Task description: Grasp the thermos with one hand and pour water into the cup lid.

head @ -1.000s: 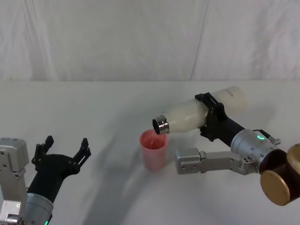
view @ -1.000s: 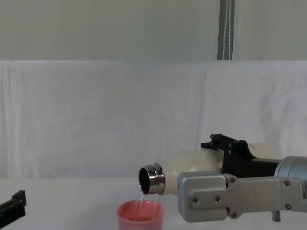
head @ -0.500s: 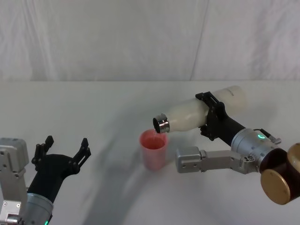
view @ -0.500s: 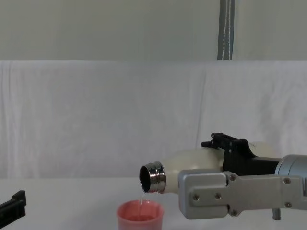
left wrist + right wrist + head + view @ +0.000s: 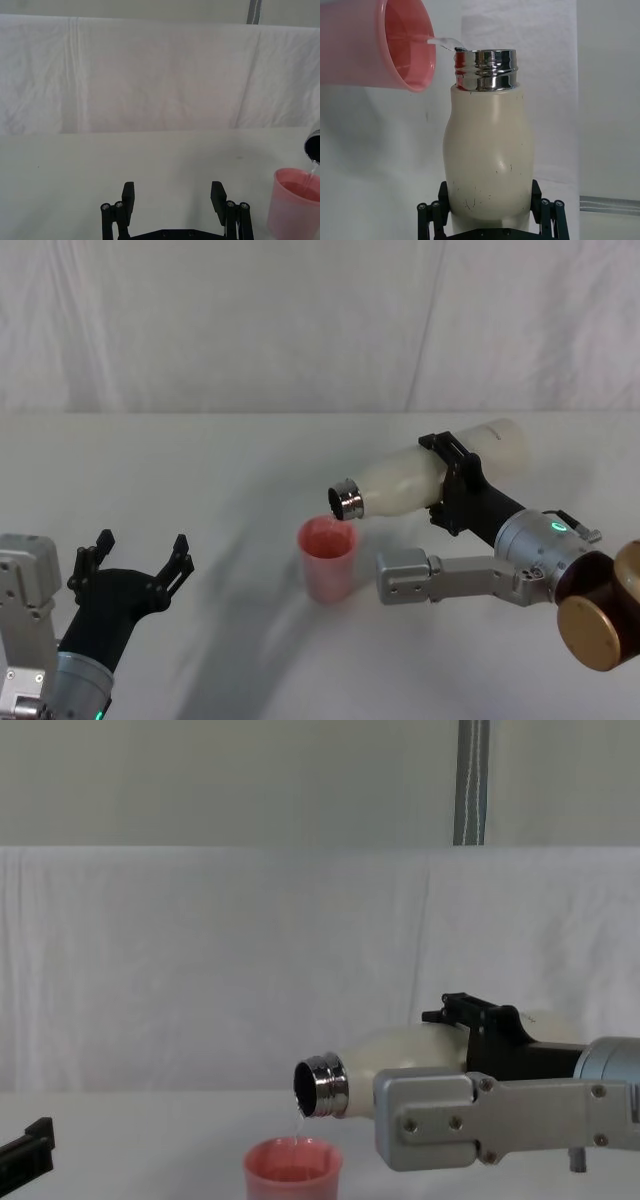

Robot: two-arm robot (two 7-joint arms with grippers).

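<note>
My right gripper (image 5: 455, 485) is shut on the cream-white thermos (image 5: 420, 478) and holds it tipped almost level. The thermos's steel neck hangs just above the pink cup lid (image 5: 328, 558). A thin stream of water (image 5: 300, 1120) falls from the neck into the cup lid (image 5: 293, 1172), which holds some liquid. In the right wrist view the water (image 5: 442, 43) arcs from the thermos (image 5: 487, 160) into the cup lid (image 5: 375, 45). My left gripper (image 5: 140, 545) rests open and empty at the table's near left, well away from the cup lid (image 5: 295, 205).
The white table (image 5: 250, 460) stretches back to a white cloth backdrop (image 5: 300, 320). A grey pole (image 5: 470, 780) stands behind the cloth. My right forearm (image 5: 450, 578) lies just right of the cup lid.
The thermos has risen slightly and its neck has drifted a little right. The stream has thinned. The left arm has not moved.
</note>
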